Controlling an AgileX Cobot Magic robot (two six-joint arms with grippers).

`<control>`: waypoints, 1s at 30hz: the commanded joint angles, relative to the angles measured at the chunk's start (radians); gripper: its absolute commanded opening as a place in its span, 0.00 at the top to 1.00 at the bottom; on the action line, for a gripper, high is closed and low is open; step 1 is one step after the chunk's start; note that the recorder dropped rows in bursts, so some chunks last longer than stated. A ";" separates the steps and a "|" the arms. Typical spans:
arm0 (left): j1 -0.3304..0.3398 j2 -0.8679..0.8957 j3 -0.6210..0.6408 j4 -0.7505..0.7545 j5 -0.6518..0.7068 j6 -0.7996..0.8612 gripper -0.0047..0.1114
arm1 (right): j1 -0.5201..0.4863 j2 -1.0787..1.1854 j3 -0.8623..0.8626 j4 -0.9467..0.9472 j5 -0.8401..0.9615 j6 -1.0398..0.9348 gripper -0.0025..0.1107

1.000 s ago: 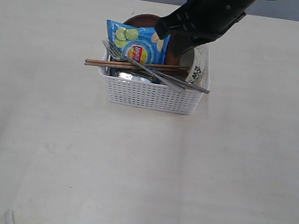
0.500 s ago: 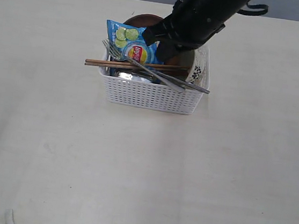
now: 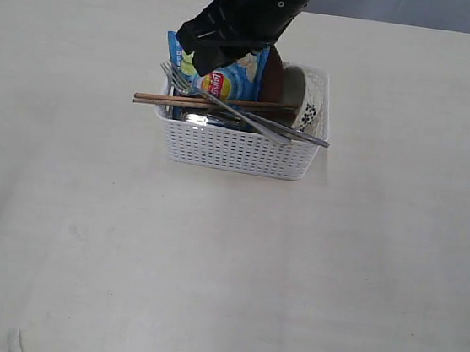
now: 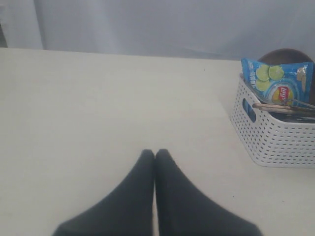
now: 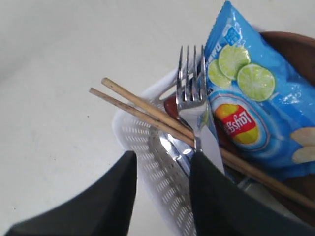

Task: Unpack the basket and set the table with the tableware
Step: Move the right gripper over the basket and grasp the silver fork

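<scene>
The white lattice basket (image 3: 238, 149) (image 4: 275, 137) (image 5: 142, 142) stands on the cream table (image 3: 208, 266). Across its rim lie wooden chopsticks (image 3: 218, 103) (image 5: 147, 114) and a steel fork (image 3: 186, 84) (image 5: 192, 88) with a knife (image 3: 295, 134). A brown plate (image 3: 271, 80) and a floral white bowl (image 3: 311, 108) stand on edge inside, and something steel (image 3: 211, 121) glints behind the front wall. My right gripper (image 5: 162, 157) is open above the basket's left end, its jaws over the chips bag near the fork. My left gripper (image 4: 154, 153) is shut and empty over bare table, left of the basket.
A blue chips bag (image 3: 229, 78) (image 5: 256, 108) (image 4: 275, 81) stands upright in the basket in front of the plate. The right arm (image 3: 245, 16) hides part of the chips bag and the plate's top in the exterior view. A grey curtain (image 4: 172, 24) runs behind the table's far edge.
My right arm has swung leftwards over the basket, from above the bowl and plate to above the chips bag and fork end. The basket's contents have not moved.
</scene>
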 commanded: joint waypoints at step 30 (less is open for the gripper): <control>-0.005 -0.004 0.004 0.001 -0.002 0.003 0.96 | 0.004 0.155 -0.098 -0.153 0.082 -0.039 0.66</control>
